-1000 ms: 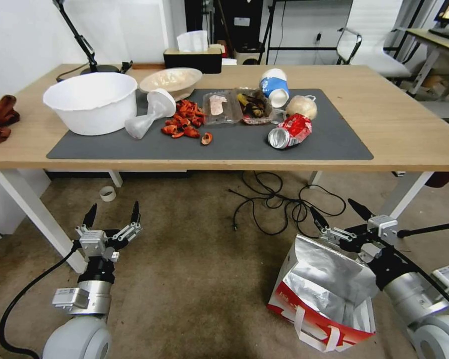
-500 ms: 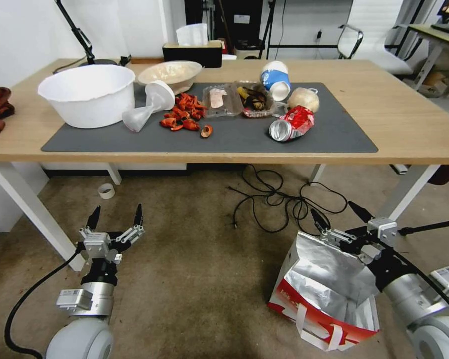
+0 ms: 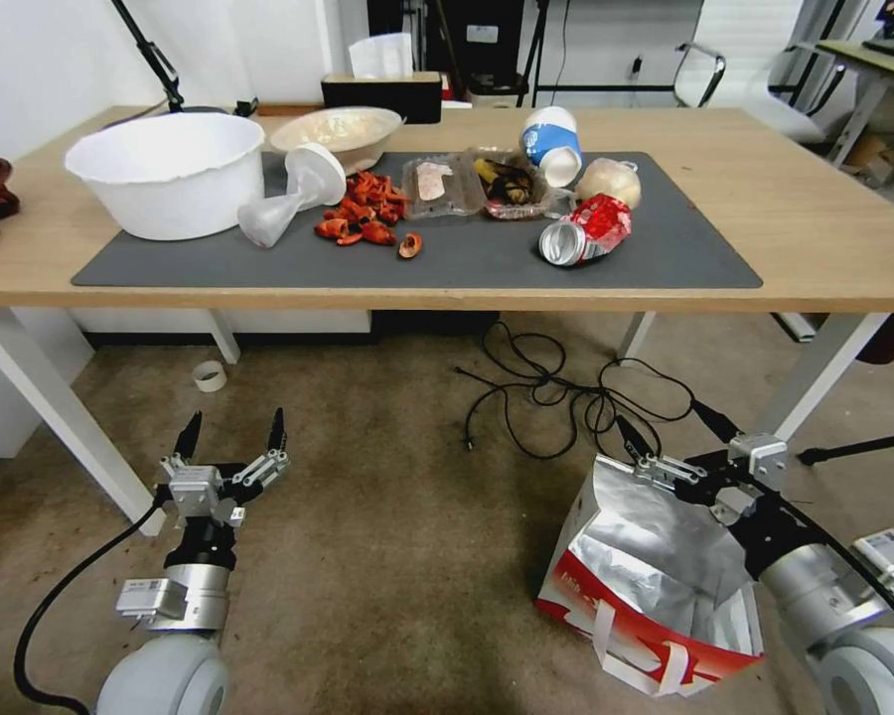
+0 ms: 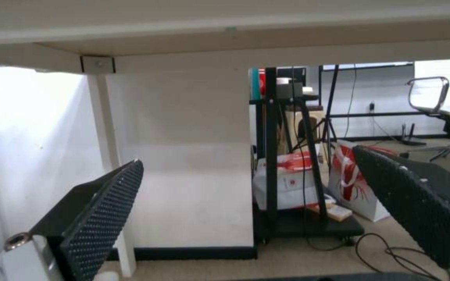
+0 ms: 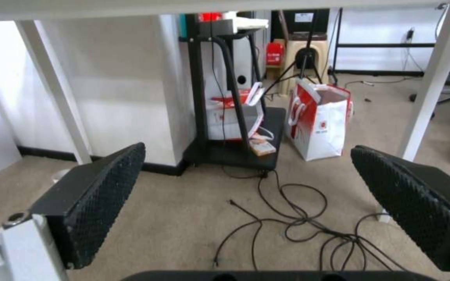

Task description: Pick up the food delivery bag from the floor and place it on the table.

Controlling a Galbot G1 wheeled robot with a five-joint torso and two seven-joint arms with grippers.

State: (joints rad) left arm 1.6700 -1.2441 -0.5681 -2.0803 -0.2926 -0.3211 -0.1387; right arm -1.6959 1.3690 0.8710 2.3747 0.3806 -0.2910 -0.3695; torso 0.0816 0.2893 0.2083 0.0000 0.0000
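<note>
The food delivery bag (image 3: 656, 576) sits on the carpet in front of the desk (image 3: 824, 214), short of the desk's front right leg, its mouth open and the silver lining showing, white strap handles hanging at its near edge. It leans a little, red band low on its side.

The right gripper (image 3: 677, 429) is above the far rim of the bag, on the side toward the desk, with its fingers (image 3: 634, 434) spread wide and pointing under the desk; the fingertips are in the air above and beyond the foil rim, clear of the bag. In the right wrist view the two black fingers stand well apart with a tangle of black cable (image 5: 298, 226) on the carpet between them.

The left gripper (image 3: 230, 434) hovers well above the carpet, well to the left of the bag and near the desk's front left leg, fingers spread with nothing between them.

On the desk's dark mat (image 3: 666, 263) lie a white basin (image 3: 164, 171), a crushed red can (image 3: 586, 230), and red shell scraps (image 3: 363, 214).
</note>
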